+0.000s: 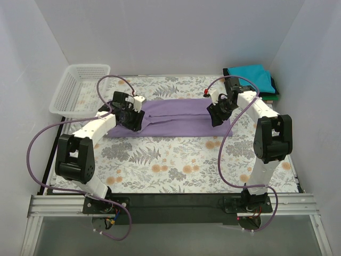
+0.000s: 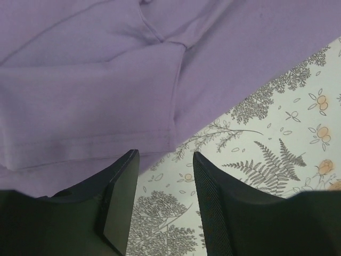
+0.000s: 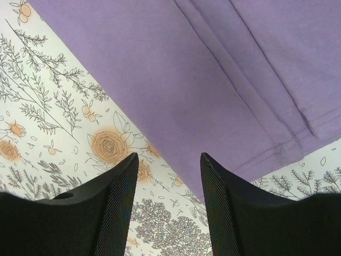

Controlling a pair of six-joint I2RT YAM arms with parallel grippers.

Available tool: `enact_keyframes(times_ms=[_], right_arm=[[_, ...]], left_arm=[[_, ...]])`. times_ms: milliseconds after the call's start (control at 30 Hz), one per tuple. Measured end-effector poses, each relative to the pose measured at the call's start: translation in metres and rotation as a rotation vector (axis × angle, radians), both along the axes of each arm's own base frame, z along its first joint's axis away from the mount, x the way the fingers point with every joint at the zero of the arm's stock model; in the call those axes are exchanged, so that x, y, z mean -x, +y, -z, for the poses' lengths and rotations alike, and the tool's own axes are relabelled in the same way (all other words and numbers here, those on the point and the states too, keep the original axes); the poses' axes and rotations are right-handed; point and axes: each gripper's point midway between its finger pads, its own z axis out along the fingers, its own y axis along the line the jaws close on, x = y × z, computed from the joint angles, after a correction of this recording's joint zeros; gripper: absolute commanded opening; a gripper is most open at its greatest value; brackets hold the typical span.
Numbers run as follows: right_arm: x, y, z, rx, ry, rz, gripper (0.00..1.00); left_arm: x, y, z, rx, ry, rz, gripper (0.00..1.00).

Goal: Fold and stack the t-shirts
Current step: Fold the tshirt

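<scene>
A lavender-purple t-shirt [image 1: 176,118] lies folded into a long band across the middle of the floral cloth. My left gripper [image 1: 131,121] is open and empty, just above the shirt's left end; in the left wrist view [image 2: 165,160] the shirt's hem [image 2: 106,96] lies just ahead of its fingertips. My right gripper [image 1: 218,118] is open and empty over the shirt's right end; in the right wrist view [image 3: 169,162] the shirt's edge [image 3: 213,90] lies just ahead. A stack of folded shirts, teal [image 1: 249,79] on top of dark green, sits at the back right.
A white mesh basket [image 1: 80,88] stands at the back left corner. The floral table cloth [image 1: 176,165] covers the table. White walls enclose the back and both sides. Purple cables loop off both arms.
</scene>
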Motion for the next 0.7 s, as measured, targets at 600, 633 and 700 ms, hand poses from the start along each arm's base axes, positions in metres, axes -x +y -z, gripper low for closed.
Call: enact_keyframes(times_ms=[600,633,700], right_arm=[[0.004,-0.001,0.004,0.006,0.010,-0.008,0.57],[0.004,-0.001,0.004,0.006,0.010,-0.008,0.57],[0.004,-0.001,0.004,0.006,0.010,-0.008,0.57]], left_arm=[[0.012,-0.007,0.038,-0.182,0.088,0.213,0.28],[0.012,-0.007,0.038,-0.187,0.085,0.211,0.25],[0.011,-0.005,0.038,-0.196,0.084,0.207,0.25]])
